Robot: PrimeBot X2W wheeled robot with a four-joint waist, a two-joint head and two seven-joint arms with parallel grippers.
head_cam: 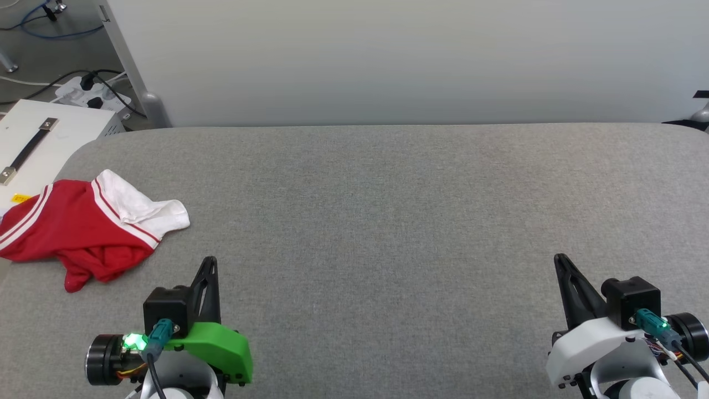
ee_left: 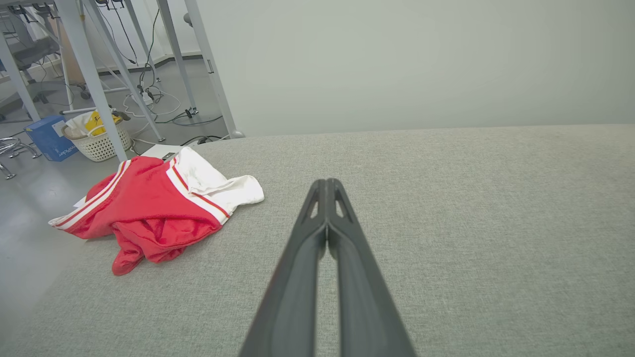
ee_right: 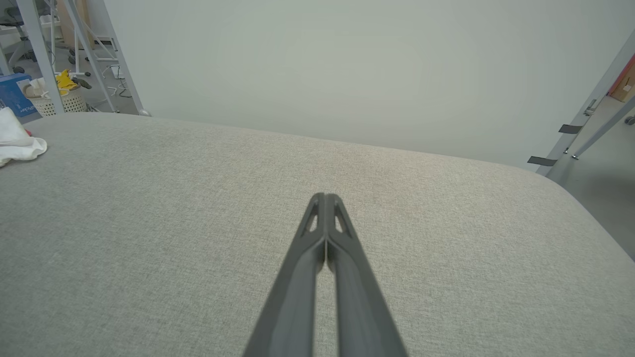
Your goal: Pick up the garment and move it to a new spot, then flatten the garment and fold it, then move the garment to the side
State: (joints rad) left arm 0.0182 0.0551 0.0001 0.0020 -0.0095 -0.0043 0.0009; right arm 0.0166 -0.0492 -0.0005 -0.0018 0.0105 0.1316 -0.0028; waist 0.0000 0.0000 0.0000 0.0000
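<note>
At the left edge of the grey fabric-covered table (head_cam: pixel 388 210) the garment (head_cam: pixel 83 227) lies in a crumpled heap: a red T-shirt with a white sleeve and red-white striped trim turned up toward the middle. Its outer part seems to hang a little past the table's rounded edge. The left gripper (head_cam: pixel 209 261) hovers well above the cloth surface near the shirt, to the right of it and apart from it, its two dark fingers pressed together and holding nothing. The right gripper (head_cam: pixel 560 259) sits well apart on the other side, its jaws likewise together and empty. The step in hand looks to be the first pick-up, and the left arm is plainly the better placed for it. The fingers must part before they descend, then come down on a raised ridge of the red body rather than on the loose white sleeve, so that the whole shirt lifts instead of trailing. A grip taken on the table side of the heap should keep the overhanging cloth from sliding to the floor. The broad bare middle of the table offers a good new spot.
</note>
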